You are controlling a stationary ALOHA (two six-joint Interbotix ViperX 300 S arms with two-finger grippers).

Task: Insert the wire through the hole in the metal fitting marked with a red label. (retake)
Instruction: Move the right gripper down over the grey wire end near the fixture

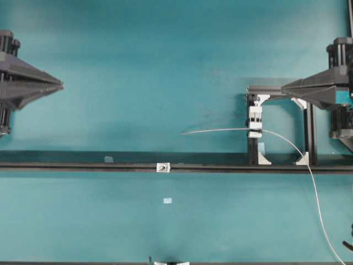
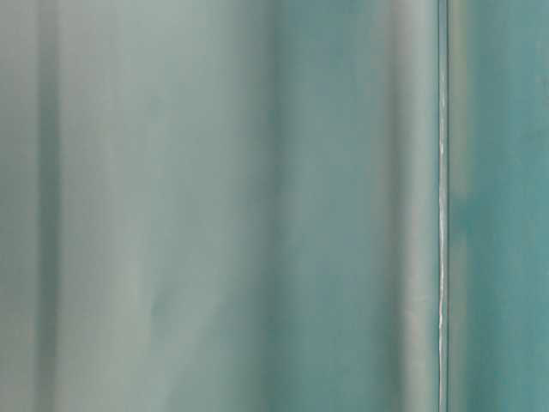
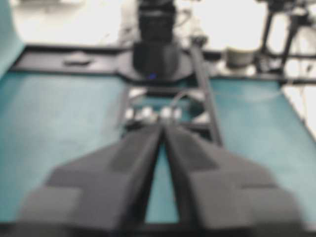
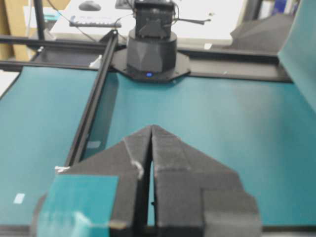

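Standing over the teal table (image 1: 165, 49), I find both arms parked at opposite edges, well apart from the work. The left black gripper (image 1: 59, 85) points inward from the left edge with its fingertips meeting at the tip and a thin gap further back; nothing sits between them. The right black gripper (image 1: 285, 88) has its jaws pressed together and empty, its tip above the top bar of the small black frame (image 1: 309, 132).

The thin pale grey-white wire (image 1: 220, 131) runs level from its free end at mid-table to the white slotted clip block (image 1: 255, 120) on that frame, then arcs down and off the bottom right corner. The tiny silvery square metal fitting (image 1: 162, 167) sits on the long black rail (image 1: 83, 164), left of and below the wire's free end, apart from it. Its dark centre hole (image 1: 163, 166) is just discernible. The table-level view is blurred.
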